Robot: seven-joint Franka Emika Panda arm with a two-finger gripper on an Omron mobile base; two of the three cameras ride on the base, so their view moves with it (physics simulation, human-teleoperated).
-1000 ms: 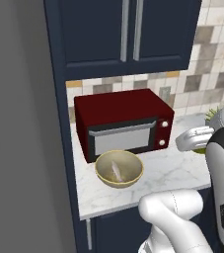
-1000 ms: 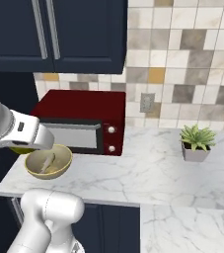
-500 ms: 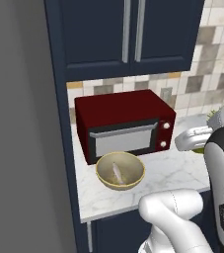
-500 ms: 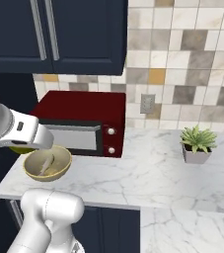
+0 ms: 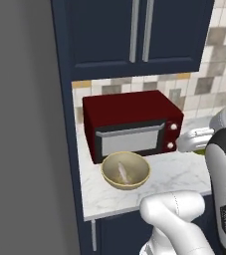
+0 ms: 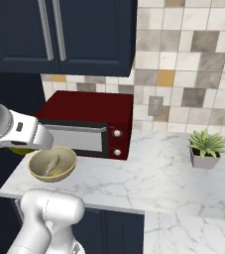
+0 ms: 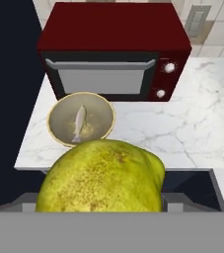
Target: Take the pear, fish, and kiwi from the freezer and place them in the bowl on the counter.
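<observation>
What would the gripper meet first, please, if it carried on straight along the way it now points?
Probably the white marble counter, just right of the tan-yellow bowl holding the pale fish; the gripper carries the yellow-green pear. Depth is unclear.

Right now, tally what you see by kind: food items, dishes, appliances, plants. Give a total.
Food items: 2, the pear held at the gripper and the fish lying in the bowl.
Dishes: 1, the bowl on the counter.
Appliances: 1, the dark red microwave.
Plants: 1, the potted plant.
Total: 5.
</observation>
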